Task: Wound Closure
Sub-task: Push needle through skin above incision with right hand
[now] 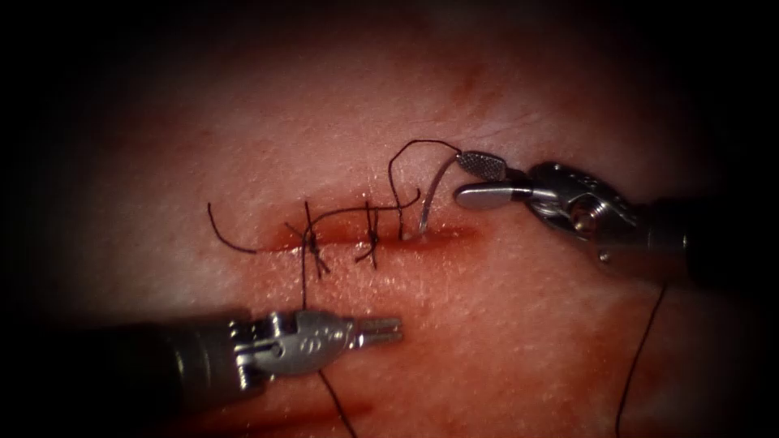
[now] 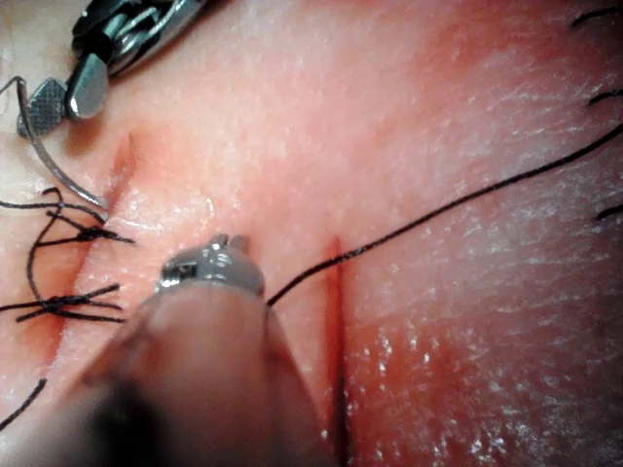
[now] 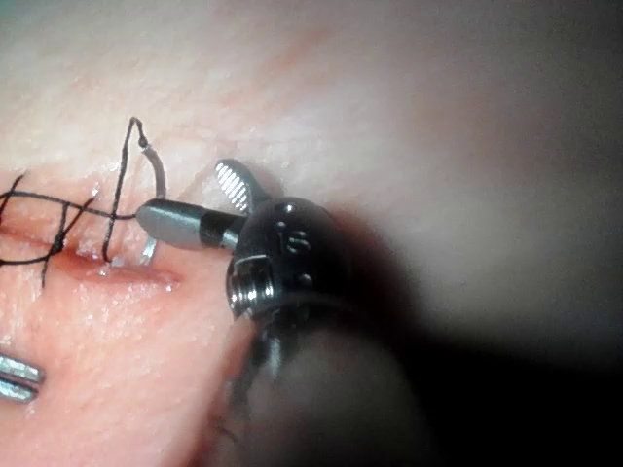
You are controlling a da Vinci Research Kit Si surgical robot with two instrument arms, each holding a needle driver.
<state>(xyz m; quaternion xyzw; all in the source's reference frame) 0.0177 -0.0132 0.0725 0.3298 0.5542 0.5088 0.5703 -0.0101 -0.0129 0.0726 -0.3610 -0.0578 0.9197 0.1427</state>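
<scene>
Your right hand (image 1: 475, 180) open, holding nothing, beside tail of curved steel needle (image 1: 431, 200); needle tip in pink tissue (image 1: 519, 324) at cut's (image 1: 442, 234) right end. Your left hand (image 1: 381, 329) nearly closed, empty, below cut; dark thread (image 1: 402, 166) trails from needle

Left arm: shaft enters from the endoscope view's lower left, lying almost level.
Left claw (image 1: 391, 328): jaws nearly together, pointing right, holding nothing.
Right arm: shaft enters from the right edge.
Right claw (image 1: 471, 178): jaws parted, pointing left, empty.
</scene>
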